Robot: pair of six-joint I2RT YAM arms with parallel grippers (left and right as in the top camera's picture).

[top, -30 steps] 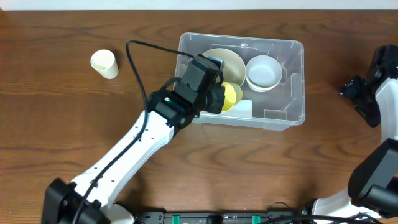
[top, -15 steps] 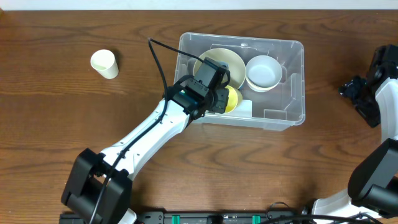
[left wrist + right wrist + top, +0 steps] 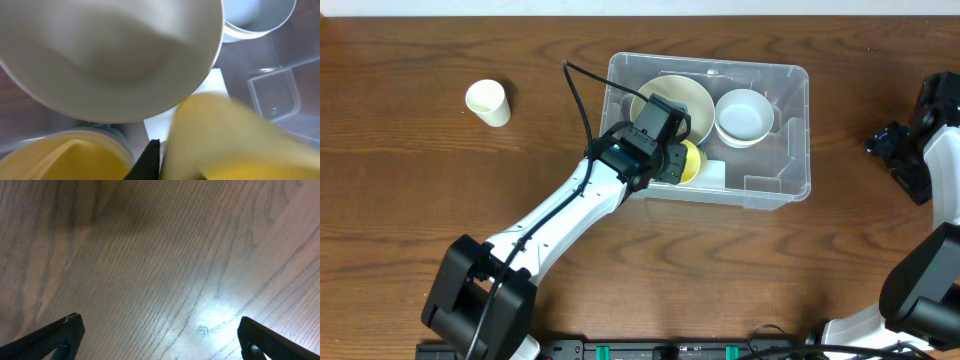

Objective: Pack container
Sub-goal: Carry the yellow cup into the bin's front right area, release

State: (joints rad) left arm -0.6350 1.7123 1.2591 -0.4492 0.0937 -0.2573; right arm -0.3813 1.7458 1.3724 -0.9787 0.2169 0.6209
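The clear container stands at the table's middle right. Inside it lie a large cream bowl and a white bowl. My left gripper reaches down into the container's near left part, shut on a yellow cup. In the left wrist view one dark finger presses against the yellow cup, below the cream bowl. A second yellow vessel shows at lower left. My right gripper hovers open over bare wood, far right of the container.
A cream paper cup stands alone on the table, left of the container. A white label lies on the container's floor beside the yellow cup. The left arm's cable arches over the container's left wall.
Over the last second my left arm swung right and carried the yellow cup a little deeper into the container. It has hardly moved in the last half second. The right arm is still.
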